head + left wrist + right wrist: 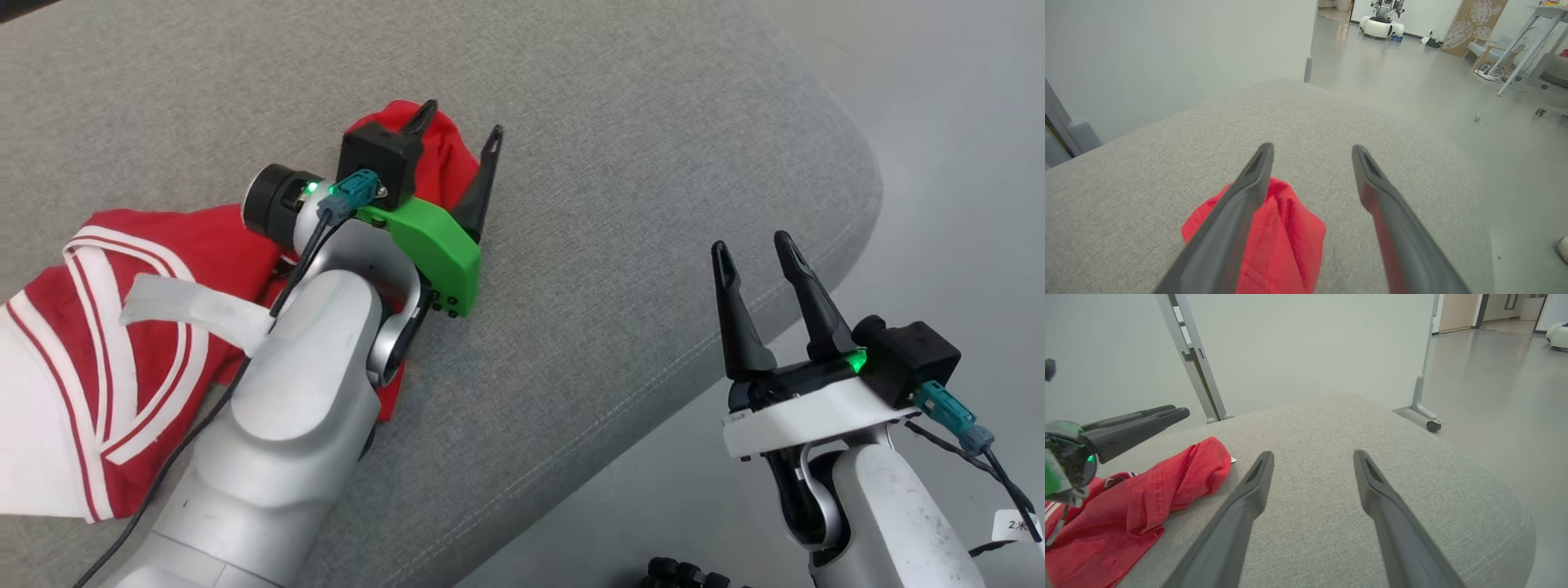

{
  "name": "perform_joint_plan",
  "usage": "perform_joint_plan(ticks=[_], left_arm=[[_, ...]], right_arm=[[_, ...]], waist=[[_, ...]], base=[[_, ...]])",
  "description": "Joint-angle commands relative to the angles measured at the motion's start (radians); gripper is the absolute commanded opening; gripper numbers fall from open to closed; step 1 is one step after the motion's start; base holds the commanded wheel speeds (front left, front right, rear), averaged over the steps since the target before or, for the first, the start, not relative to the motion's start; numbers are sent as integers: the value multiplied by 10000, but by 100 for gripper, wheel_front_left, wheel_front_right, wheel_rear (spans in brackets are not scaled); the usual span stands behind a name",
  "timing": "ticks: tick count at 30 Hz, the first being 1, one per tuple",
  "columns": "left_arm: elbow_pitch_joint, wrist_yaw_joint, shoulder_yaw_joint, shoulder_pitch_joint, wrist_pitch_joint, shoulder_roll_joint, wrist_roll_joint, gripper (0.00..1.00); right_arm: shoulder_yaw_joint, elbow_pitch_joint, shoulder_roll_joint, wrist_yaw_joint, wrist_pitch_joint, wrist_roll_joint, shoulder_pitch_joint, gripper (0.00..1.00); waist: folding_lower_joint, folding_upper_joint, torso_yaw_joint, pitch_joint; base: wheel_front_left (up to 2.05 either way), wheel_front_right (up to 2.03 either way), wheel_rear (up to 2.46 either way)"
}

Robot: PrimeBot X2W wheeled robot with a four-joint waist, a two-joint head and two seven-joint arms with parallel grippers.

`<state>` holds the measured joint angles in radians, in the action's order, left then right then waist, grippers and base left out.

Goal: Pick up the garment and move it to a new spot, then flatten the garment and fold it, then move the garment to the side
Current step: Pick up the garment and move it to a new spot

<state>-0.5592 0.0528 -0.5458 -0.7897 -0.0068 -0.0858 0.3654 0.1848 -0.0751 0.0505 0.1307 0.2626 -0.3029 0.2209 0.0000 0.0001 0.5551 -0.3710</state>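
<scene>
Head view: the red-and-white garment point(204, 237) lies crumpled on the grey cushion point(612, 204), toward its left side. It looks set down, with flattening, folding and moving aside still to do. The left pincer point(462, 118) gapes wide over the garment's bunched end, gripping nothing. The right pincer point(751, 242), equally wide and empty, hangs just off the cushion's near edge.

Left wrist view: past the cushion's far corner runs bare grey floor point(1412, 81).

Right wrist view: a pale partition point(1310, 347) stands behind the cushion.
</scene>
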Motion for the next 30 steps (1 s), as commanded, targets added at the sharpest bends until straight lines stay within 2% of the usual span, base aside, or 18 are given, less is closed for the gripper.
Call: perform_joint_plan(ticks=[1, 4, 10, 18, 23, 30], left_arm=[[309, -7, -6, 85, -118, -45, -42, 100], [1036, 5, -85, 370, -214, -142, -12, 100], [2425, -316, 270, 1020, -521, -540, 220, 100], [3352, -1123, 1507, 2311, -1315, -1288, 724, 100], [3802, -1770, 2587, 3672, -1927, -1876, 1144, 100], [4589, -2276, 3419, 5440, -2361, -2336, 1257, 100]], right_arm=[[-70, -33, 6, 1, 22, 109, 109, 100], [-187, -85, 11, 1, 22, 264, 77, 100], [-321, -166, 13, 1, 22, 538, 26, 100], [-386, -354, 20, -1, 22, 966, -50, 100], [-489, -522, 18, -1, 22, 1157, -258, 100], [-565, -688, 13, -1, 22, 1245, -570, 100]], waist=[[0, -1, -453, 169], [0, -1, -935, 337], [0, -1, -1883, 718], [0, -1, -2852, 1334], [0, -1, -3349, 1912], [0, -1, -3752, 2409]], base=[[0, 0, 0], [0, 0, 0], [0, 0, 0], [0, 0, 0], [0, 0, 0], [0, 0, 0]])
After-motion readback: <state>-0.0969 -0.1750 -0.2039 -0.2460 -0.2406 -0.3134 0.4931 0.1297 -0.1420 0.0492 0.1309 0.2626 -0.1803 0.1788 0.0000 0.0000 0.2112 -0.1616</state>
